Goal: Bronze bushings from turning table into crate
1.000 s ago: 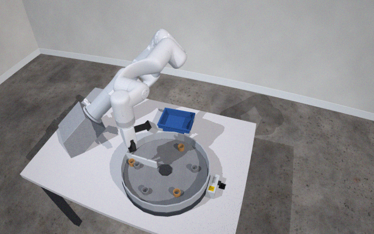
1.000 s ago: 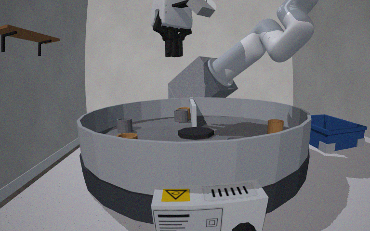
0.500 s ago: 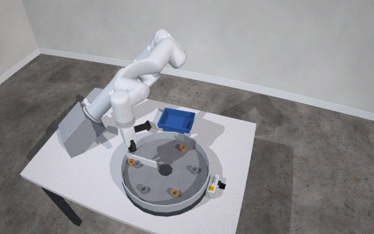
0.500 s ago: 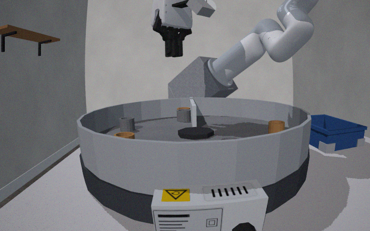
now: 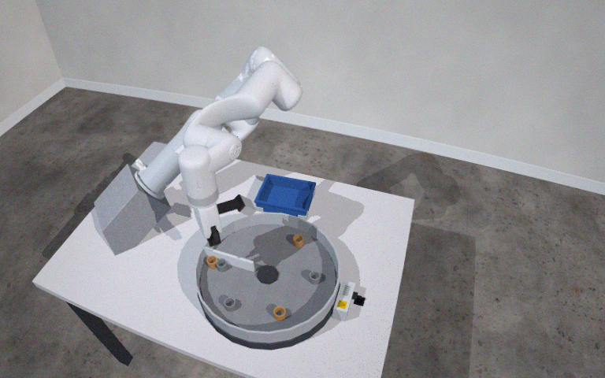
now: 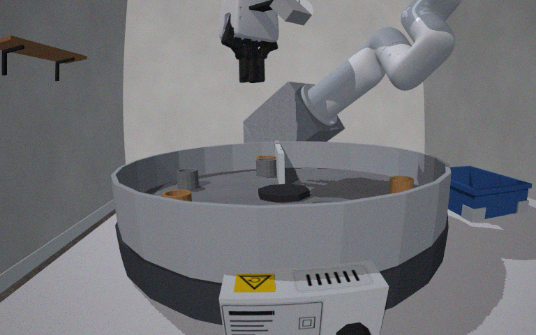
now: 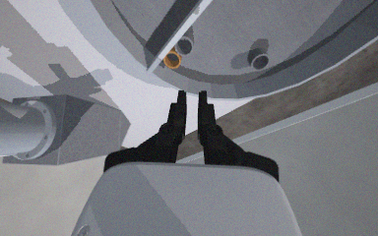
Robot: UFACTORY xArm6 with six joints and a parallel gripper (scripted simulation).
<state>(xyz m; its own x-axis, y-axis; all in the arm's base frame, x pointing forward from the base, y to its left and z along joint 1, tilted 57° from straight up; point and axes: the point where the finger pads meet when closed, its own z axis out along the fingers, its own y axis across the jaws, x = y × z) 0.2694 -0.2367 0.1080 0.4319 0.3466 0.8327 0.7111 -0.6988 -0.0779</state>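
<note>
Three bronze bushings still to crate; none delivered

Of the task's bronze, can count all three on the turning table [image 5: 267,335] [image 6: 276,236] [image 7: 221,29]: at left, close to the white divider [image 5: 229,259] [image 6: 280,163] [image 7: 179,36], the left bronze bushing [image 5: 212,265] [image 6: 265,157] [image 7: 172,67]; on the far side, right of centre, the far bronze bushing [image 5: 298,244] [image 6: 401,184]; on the near side, the near bronze bushing [image 5: 280,317] [image 6: 177,195]; all upright.

Right beside the left bronze, a steel bushing [image 5: 221,268] [image 6: 266,167] [image 7: 191,47], touching or nearly, cannot tell which; at near left, a second steel bushing [image 5: 229,307] [image 6: 187,179] [image 7: 260,68]; at right, a third steel bushing [image 5: 314,281]; all three rightly left in place.

Farther out, above the left far rim, the gripper [image 5: 213,242] [image 6: 251,81] [image 7: 192,101], fingers almost together, a slim gap with nothing in it; beyond the table's far rim, the blue crate [image 5: 281,207] [image 6: 490,203], showing no bushing inside.

Looks like the very start of the sorting; left to do, by judgement: open, pick each bronze, carry across, release; likely to need care at the left pair, with risk of nudging or catching steel.
</note>
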